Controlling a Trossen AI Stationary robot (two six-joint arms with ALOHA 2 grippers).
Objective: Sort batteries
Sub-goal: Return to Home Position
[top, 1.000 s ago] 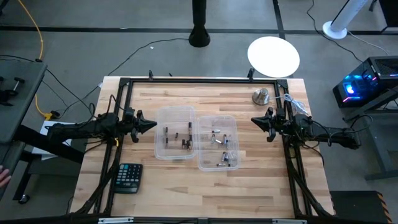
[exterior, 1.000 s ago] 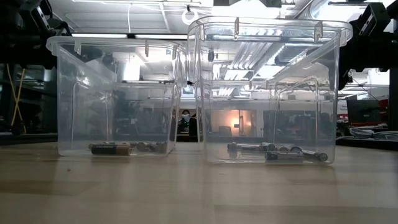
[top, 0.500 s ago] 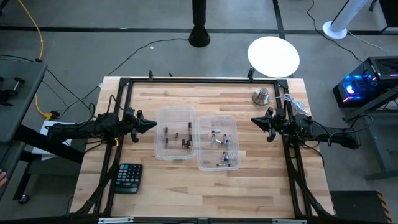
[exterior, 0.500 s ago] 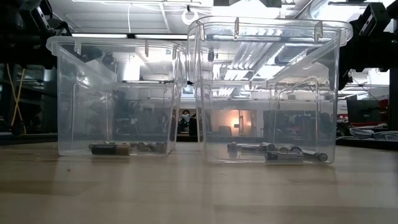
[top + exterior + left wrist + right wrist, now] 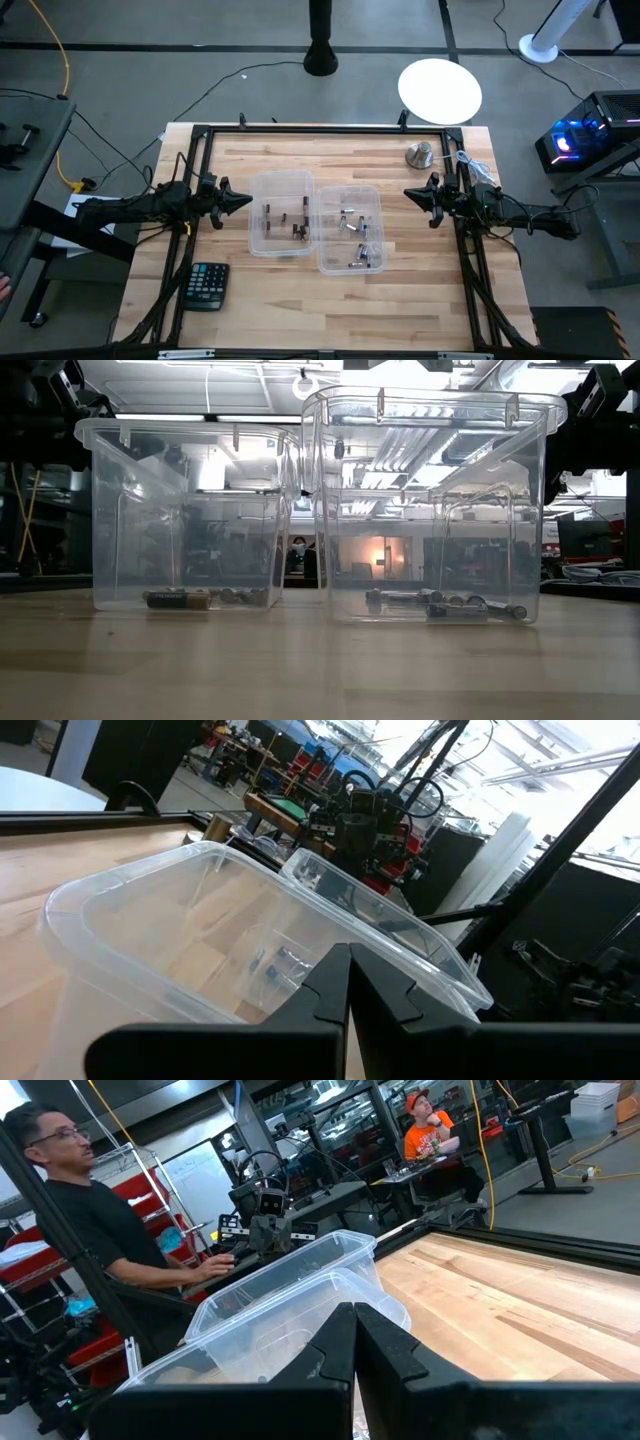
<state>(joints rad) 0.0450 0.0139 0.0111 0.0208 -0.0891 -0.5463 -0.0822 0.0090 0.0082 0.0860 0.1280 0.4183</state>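
Two clear plastic bins stand side by side mid-table. The left bin [image 5: 281, 212] holds dark brown/black batteries [image 5: 297, 230] on its floor, also seen through its wall in the low view [image 5: 205, 598]. The right bin [image 5: 349, 228] holds silvery-grey batteries [image 5: 360, 250], which the low view shows too [image 5: 445, 603]. My left gripper [image 5: 243, 199] hovers shut just left of the left bin, pointing at it [image 5: 348, 982]. My right gripper [image 5: 409, 193] hovers shut to the right of the right bin [image 5: 354, 1342]. Neither holds anything.
A black calculator [image 5: 206, 285] lies near the table's front-left corner. A round silver metal knob-like object [image 5: 419, 155] sits at the far right, with a cable beside it. A black frame [image 5: 300, 128] runs around the tabletop. People stand and sit in the room beyond the table [image 5: 70, 1200].
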